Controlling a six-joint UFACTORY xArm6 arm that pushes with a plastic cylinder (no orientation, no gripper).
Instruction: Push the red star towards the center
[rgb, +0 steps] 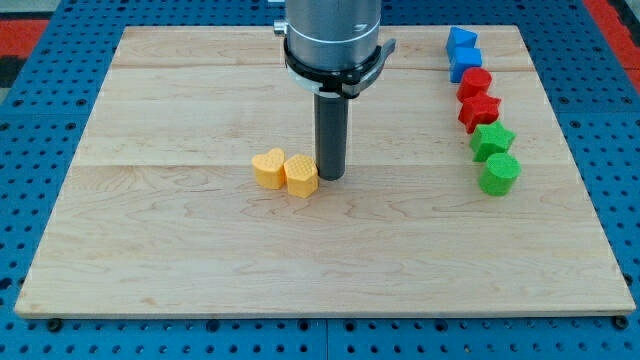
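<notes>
My tip (330, 177) rests on the wooden surface (180, 260) near the middle, just beside the yellow hexagon block (300, 175) on its right side (I cannot tell if they touch). A yellow heart block (268, 169) sits against the hexagon's left. The red star (479, 109) is well apart, in a column at the view's right, below the red block (475, 82) and above the green star (492, 139). My arm has no jaws, only the rod.
</notes>
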